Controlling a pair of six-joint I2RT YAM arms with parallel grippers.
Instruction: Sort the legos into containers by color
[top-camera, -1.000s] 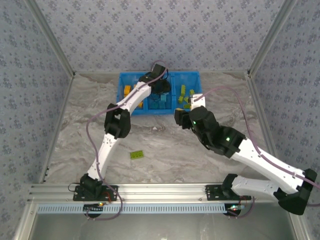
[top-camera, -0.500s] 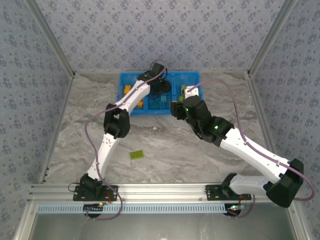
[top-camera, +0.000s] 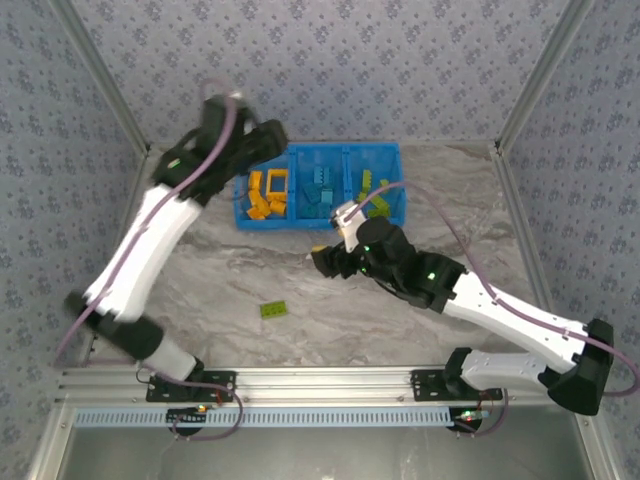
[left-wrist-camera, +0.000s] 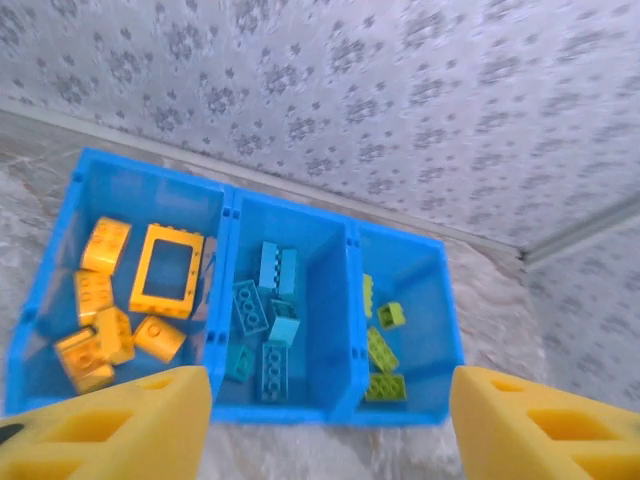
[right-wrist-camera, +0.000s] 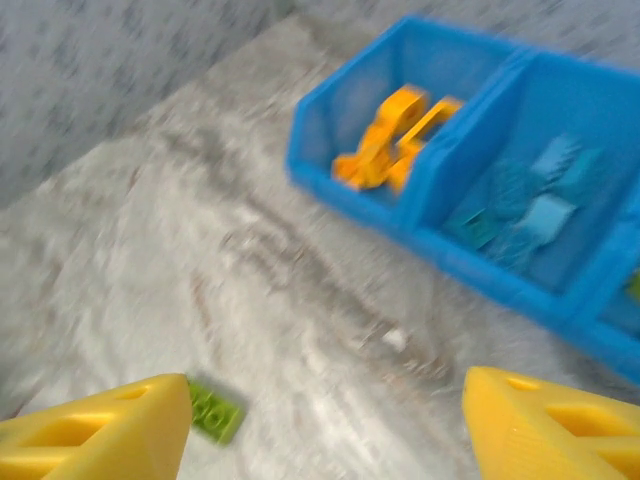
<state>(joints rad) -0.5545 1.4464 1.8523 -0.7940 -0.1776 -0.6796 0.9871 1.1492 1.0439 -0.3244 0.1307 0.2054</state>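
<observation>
Overhead, the left claw (left-wrist-camera: 330, 385) hangs above the blue bin (left-wrist-camera: 150, 185), its yellow fingers (left-wrist-camera: 110, 430) wide apart with nothing between them. Orange bricks (left-wrist-camera: 100, 330) and an orange frame (left-wrist-camera: 167, 270) lie in the bin's left compartment. Blue bricks (left-wrist-camera: 265, 320) fill the middle one and green bricks (left-wrist-camera: 380, 355) the right one. The right claw (right-wrist-camera: 325, 385) hovers over the tabletop (top-camera: 230, 270) just in front of the bin, likewise spread and empty. One loose green brick (top-camera: 274, 310) lies flat on the tabletop, well apart from the bin. Seen from the right wrist, it sits just beside one fingertip.
</observation>
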